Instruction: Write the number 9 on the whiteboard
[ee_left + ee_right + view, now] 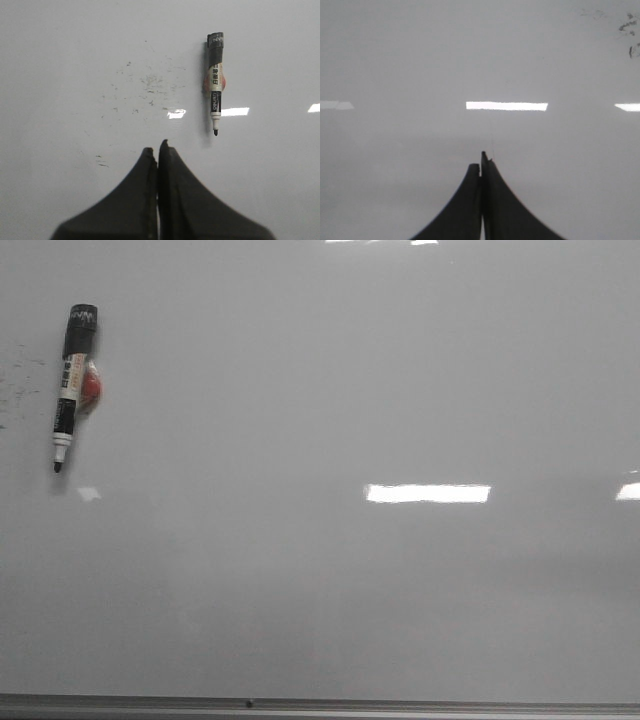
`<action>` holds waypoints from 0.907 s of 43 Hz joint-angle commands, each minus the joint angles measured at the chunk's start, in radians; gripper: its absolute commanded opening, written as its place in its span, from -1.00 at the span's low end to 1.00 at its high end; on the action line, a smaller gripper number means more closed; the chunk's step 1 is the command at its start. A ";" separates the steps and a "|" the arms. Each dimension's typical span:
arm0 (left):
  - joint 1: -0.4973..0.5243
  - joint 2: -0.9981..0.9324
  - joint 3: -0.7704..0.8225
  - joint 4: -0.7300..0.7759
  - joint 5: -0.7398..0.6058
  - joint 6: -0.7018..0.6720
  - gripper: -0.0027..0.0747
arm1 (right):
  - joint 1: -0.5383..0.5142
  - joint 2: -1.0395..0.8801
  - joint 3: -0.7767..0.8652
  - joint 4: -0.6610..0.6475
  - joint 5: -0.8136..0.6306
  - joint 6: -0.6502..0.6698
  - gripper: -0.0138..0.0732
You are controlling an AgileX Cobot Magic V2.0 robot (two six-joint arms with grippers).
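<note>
Whiteboard (380,580): glossy pale grey-white surface filling the front view, with bright rectangular light reflections and a thin metal strip along its lower edge. No drawn figure of a 9 appears on it in any view; the only marks are faint black ink specks (147,85), scattered near the marker, and dark smudges at the upper right of the right wrist view.

Left gripper (158,150): two dark fingers pressed together with no gap at the tips, holding nothing, hovering over bare board apart from the marker.

Right gripper (481,162): likewise closed tip to tip and empty, over a mostly unmarked stretch of board.

Marker (72,385): black cap uppermost, white labelled barrel, exposed dark tip pointing down, lying at the far left of the board in the front view. A small red object (91,389) sits just beside its barrel, partly hidden; what it is cannot be told
</note>
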 commanded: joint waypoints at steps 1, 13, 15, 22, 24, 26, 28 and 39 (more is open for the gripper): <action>-0.002 -0.018 0.001 -0.001 -0.088 -0.010 -0.98 | -0.006 -0.018 -0.003 -0.009 -0.081 0.001 -0.82; -0.002 -0.018 -0.029 -0.012 -0.255 -0.010 -0.98 | -0.006 -0.018 -0.058 -0.008 -0.132 0.001 -0.82; -0.002 -0.018 -0.063 -0.012 -0.258 -0.010 -0.98 | -0.006 -0.018 -0.095 -0.008 -0.106 0.001 -0.82; -0.002 0.030 -0.236 -0.010 -0.145 -0.010 -0.98 | -0.006 0.013 -0.317 -0.008 0.081 0.001 -0.82; -0.002 0.070 -0.283 -0.003 -0.100 -0.010 -0.98 | -0.006 0.042 -0.362 -0.008 0.109 0.001 -0.82; -0.002 0.107 -0.324 0.002 -0.066 -0.008 -0.98 | -0.006 0.079 -0.417 -0.008 0.140 0.001 -0.82; -0.002 0.165 -0.359 0.002 -0.041 -0.008 -0.98 | -0.006 0.127 -0.456 -0.008 0.157 0.001 -0.82; -0.002 0.351 -0.439 0.002 -0.019 -0.008 -0.98 | -0.006 0.270 -0.546 -0.008 0.173 0.001 -0.82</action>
